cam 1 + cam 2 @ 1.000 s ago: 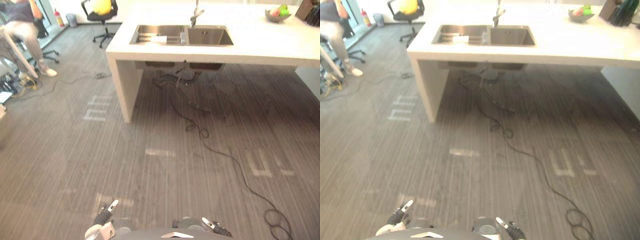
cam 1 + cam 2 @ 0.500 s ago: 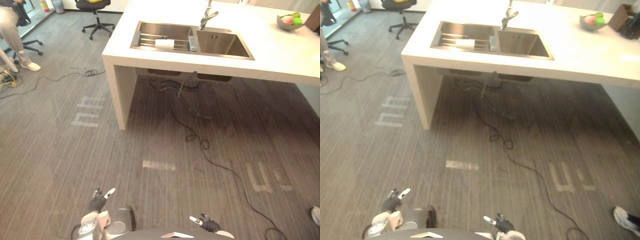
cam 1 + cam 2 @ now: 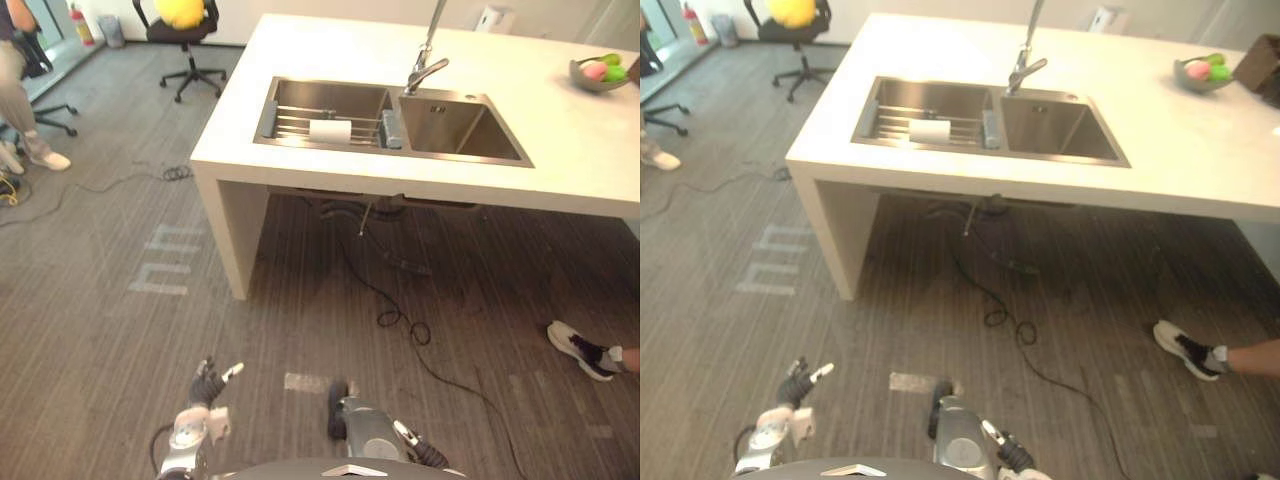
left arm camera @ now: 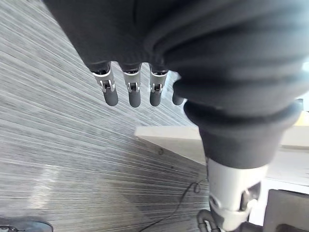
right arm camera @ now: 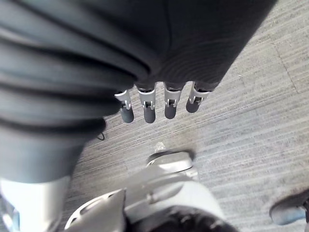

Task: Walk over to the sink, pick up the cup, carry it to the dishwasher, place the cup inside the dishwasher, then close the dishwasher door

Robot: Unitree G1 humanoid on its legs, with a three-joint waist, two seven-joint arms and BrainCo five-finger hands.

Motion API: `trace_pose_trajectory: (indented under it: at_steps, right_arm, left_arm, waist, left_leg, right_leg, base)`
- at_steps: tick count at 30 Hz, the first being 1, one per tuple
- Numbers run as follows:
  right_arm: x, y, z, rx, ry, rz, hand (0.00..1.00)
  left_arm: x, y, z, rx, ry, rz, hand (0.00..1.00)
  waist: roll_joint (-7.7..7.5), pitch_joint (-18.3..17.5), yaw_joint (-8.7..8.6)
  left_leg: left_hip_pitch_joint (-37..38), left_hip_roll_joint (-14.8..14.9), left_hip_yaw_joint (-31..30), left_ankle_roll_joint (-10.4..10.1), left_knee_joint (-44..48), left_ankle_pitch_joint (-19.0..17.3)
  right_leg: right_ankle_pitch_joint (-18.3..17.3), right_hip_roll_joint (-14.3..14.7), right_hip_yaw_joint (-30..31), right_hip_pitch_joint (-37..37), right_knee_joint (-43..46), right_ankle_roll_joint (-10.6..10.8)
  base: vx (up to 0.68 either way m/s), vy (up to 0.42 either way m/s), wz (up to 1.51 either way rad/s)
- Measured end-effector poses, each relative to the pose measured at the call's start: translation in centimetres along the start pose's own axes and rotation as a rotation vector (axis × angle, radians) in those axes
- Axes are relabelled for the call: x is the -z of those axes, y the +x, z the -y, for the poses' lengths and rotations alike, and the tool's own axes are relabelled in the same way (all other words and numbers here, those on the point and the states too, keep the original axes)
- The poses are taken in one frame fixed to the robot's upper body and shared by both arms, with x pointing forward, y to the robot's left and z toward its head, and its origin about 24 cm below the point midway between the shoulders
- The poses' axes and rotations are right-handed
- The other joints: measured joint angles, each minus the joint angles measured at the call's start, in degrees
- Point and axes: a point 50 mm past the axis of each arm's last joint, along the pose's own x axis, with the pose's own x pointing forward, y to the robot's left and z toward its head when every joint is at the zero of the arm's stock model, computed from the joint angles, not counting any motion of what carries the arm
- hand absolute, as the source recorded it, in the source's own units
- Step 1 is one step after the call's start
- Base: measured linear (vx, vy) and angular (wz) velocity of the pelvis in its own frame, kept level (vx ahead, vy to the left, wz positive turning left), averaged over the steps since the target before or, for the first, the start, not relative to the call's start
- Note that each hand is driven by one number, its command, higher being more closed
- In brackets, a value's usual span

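Cup (image 3: 330,131) lies in sink (image 3: 462,130), untouched; left hand (image 4: 131,94) and right hand (image 5: 147,109) well apart from it, empty, fingers straight; approach, pickup, transfer, loading, door closure remain.

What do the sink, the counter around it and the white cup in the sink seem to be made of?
Sink: brushed stainless steel, by its grey metallic sheen and soft reflections. Counter: a smooth white slab, perhaps stone or solid surface; the look leaves it open. Cup: plain white and opaque, maybe ceramic, plastic or paper; too small to tell.
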Motion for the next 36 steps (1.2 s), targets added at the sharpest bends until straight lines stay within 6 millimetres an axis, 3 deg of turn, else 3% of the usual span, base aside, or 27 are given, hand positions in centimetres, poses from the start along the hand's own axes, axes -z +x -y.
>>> trace_pose_trajectory:
  at_steps: [1,2,3,6,7,9,10,11,12,14,16,18,19,20,23,25,28,30,32,36]
  right_arm:
    - [-0.1,0.0,0.2,0.005,-0.013,0.002,0.00]
    - [-0.9,0.0,0.6,0.014,-0.049,0.021,0.00]
    - [-1.2,0.0,0.7,0.016,-0.050,0.030,0.00]
    - [-1.0,-0.1,0.7,0.015,-0.045,-0.003,0.00]
    - [-0.8,-0.2,1.0,0.012,-0.044,-0.035,0.00]
    - [0.2,-0.6,2.1,0.014,-0.043,-0.103,0.00]
    - [0.6,-0.7,2.3,0.017,-0.041,-0.126,0.00]
    - [1.7,-1.0,2.4,0.016,-0.024,-0.178,0.00]
    - [2.4,-1.2,2.6,0.012,-0.010,-0.211,0.00]
    - [4.5,-2.0,3.1,0.002,-0.008,-0.314,0.00]
    - [5.1,-2.3,3.3,-0.018,-0.034,-0.356,0.00]
    - [5.5,-2.5,3.3,-0.051,-0.054,-0.388,0.00]
    - [5.7,-2.6,3.3,-0.070,-0.056,-0.409,0.00]
    - [6.1,-2.8,3.2,-0.085,-0.069,-0.443,0.00]
    - [7.5,-2.9,1.3,-0.134,-0.013,-0.493,0.00]
    - [7.6,-2.9,0.8,-0.138,0.004,-0.494,0.00]
    - [7.4,-2.8,0.9,-0.061,0.121,-0.449,0.00]
    - [8.0,-3.2,1.7,0.011,0.255,-0.425,0.00]
    - [8.4,-3.4,1.7,0.064,0.304,-0.401,0.00]
    - [8.3,-3.4,1.8,0.101,0.314,-0.378,0.00]
  left_arm:
    - [-1.1,0.2,0.2,-0.009,0.010,0.048,0.00]
    - [-3.8,0.5,1.3,-0.016,0.034,0.160,0.00]
    - [-5.2,0.6,1.8,-0.018,0.042,0.221,0.00]
    - [-13.0,-0.8,3.0,-0.088,0.052,0.557,0.00]
    - [-15.9,-2.3,3.0,-0.132,0.041,0.695,0.00]
    - [-19.5,-4.7,3.2,-0.176,0.067,0.881,0.00]
    - [-20.1,-5.3,3.2,-0.191,0.088,0.925,0.00]
    - [-21.1,-6.1,3.0,-0.236,0.148,0.995,0.00]
    - [-21.4,-6.4,3.0,-0.258,0.187,1.025,0.00]
    - [-22.9,-8.2,3.1,-0.299,0.317,1.163,0.00]
    - [-24.2,-9.7,3.6,-0.292,0.358,1.268,0.00]
    - [-24.8,-10.2,4.8,-0.243,0.402,1.320,0.00]
    - [-24.7,-10.3,5.6,-0.204,0.426,1.322,0.00]
    - [-24.3,-10.1,6.7,-0.136,0.479,1.307,0.00]
    - [-23.6,-10.2,8.2,-0.042,0.535,1.287,0.00]
    - [-23.4,-10.3,8.8,0.003,0.549,1.284,0.00]
    - [-22.5,-10.8,10.8,0.150,0.585,1.282,0.00]
    - [-21.6,-11.4,12.8,0.276,0.605,1.294,0.00]
    - [-20.7,-11.2,13.8,0.330,0.639,1.278,0.00]
    - [-20.3,-9.9,14.2,0.353,0.715,1.202,0.00]
  waist:
    - [0.28,0.18,-0.16]
    - [2.38,0.67,-0.46]
    - [2.74,0.99,-0.50]
    - [2.84,0.50,-0.70]
    - [3.37,-0.22,-0.40]
    - [4.90,-0.83,-0.24]
    - [5.01,-0.81,-0.01]
    - [4.98,-0.80,0.41]
    - [4.18,-0.65,0.70]
    - [4.01,-1.53,2.07]
    - [3.70,-1.78,2.68]
    - [3.05,-2.13,2.70]
    - [3.10,-2.45,2.62]
    - [3.21,-3.69,2.74]
    - [-1.87,-5.68,3.02]
    - [-2.73,-6.19,3.43]
    - [-2.24,-6.59,3.42]
    - [-1.54,-7.50,3.07]
    - [-1.80,-8.22,2.63]
    - [-2.52,-9.93,1.89]
  left_leg:
    - [1.55,0.98,0.02,-0.21,0.72,-0.62]
    - [2.11,2.83,-0.18,0.07,3.04,-0.16]
    - [1.97,3.33,-0.42,0.13,4.63,0.59]
    - [0.25,5.00,-2.88,0.00,13.97,5.37]
    - [-3.38,6.04,-4.03,-0.18,21.92,8.30]
    - [-14.51,9.41,-6.76,-2.13,41.72,18.17]
    - [-17.54,10.09,-6.50,-1.59,46.33,16.11]
    - [-21.26,9.99,-5.71,-0.83,50.72,11.40]
    - [-22.28,9.62,-4.85,-0.76,50.44,9.64]
    - [-25.52,8.53,-0.35,1.32,41.88,5.09]
    - [-26.63,6.53,1.60,1.88,29.01,4.20]
    - [-27.83,3.08,0.67,2.39,15.59,6.98]
    - [-27.92,1.74,-0.90,2.47,9.36,11.76]
    - [-26.80,0.61,-1.97,2.13,4.87,20.14]
    - [-25.21,-2.07,0.26,3.22,2.08,19.59]
    - [-24.90,-2.29,1.48,3.63,2.08,18.66]
    - [-23.22,-2.06,3.25,3.70,2.39,15.43]
    - [-21.47,-1.85,3.94,3.65,0.26,15.30]
    - [-18.83,-2.14,5.23,3.36,-3.72,16.64]
    - [-18.51,-1.85,8.68,3.30,-6.53,19.47]
  right_leg:
    - [4.38,0.71,0.32,-0.01,2.79,-2.69]
    - [0.44,1.72,0.16,-1.54,9.85,-5.08]
    - [-1.44,1.77,-0.19,-1.65,11.95,-4.82]
    - [-10.32,1.78,-1.30,-1.46,20.41,-4.86]
    - [-12.66,2.61,-1.31,-1.02,21.56,-5.16]
    - [-14.08,5.12,-1.51,3.38,17.23,-5.99]
    - [-14.27,5.82,-1.54,5.33,15.48,-6.56]
    - [-14.02,6.08,-1.69,10.07,12.01,-7.44]
    - [-13.73,6.06,-1.69,12.45,10.14,-7.21]
    - [-13.28,5.99,-0.15,19.53,4.29,-6.37]
    - [-13.26,5.00,1.58,22.02,2.16,-5.40]
    - [-14.00,3.21,3.14,22.99,1.57,-3.56]
    - [-14.72,2.69,3.82,23.25,1.71,-2.26]
    - [-16.39,2.52,5.60,23.86,1.92,-0.07]
    - [-16.05,-0.98,7.17,23.45,1.21,0.56]
    - [-15.50,-1.35,8.30,23.14,1.08,1.25]
    - [-15.38,-1.70,8.59,22.38,4.88,1.58]
    - [-15.37,-1.88,8.35,17.89,13.92,1.58]
    - [-14.75,-2.75,7.35,14.88,18.57,2.47]
    - [-13.93,-2.66,4.86,15.35,11.26,2.92]
  base:
    - [0.53,-0.238,-0.07]
    - [0.51,-0.229,-0.04]
    - [0.52,-0.228,0.09]
    - [0.37,-0.176,0.06]
    - [0.37,-0.197,-0.13]
    - [0.40,-0.107,-0.01]
    - [0.46,-0.066,0.03]
    - [0.36,-0.066,-0.05]
    - [0.44,-0.069,-0.15]
    - [0.33,-0.005,-0.30]
    - [-0.04,0.067,-0.43]
    - [-0.09,0.126,-0.37]
    - [0.18,0.245,-0.39]
    - [0.27,0.253,-0.34]
    - [0.27,0.219,-0.29]
    - [0.12,0.119,-0.34]
    - [0.04,0.064,-0.33]
    - [-0.01,0.049,-0.25]
    - [0.04,0.039,-0.33]
    - [0.07,-0.007,-0.55]
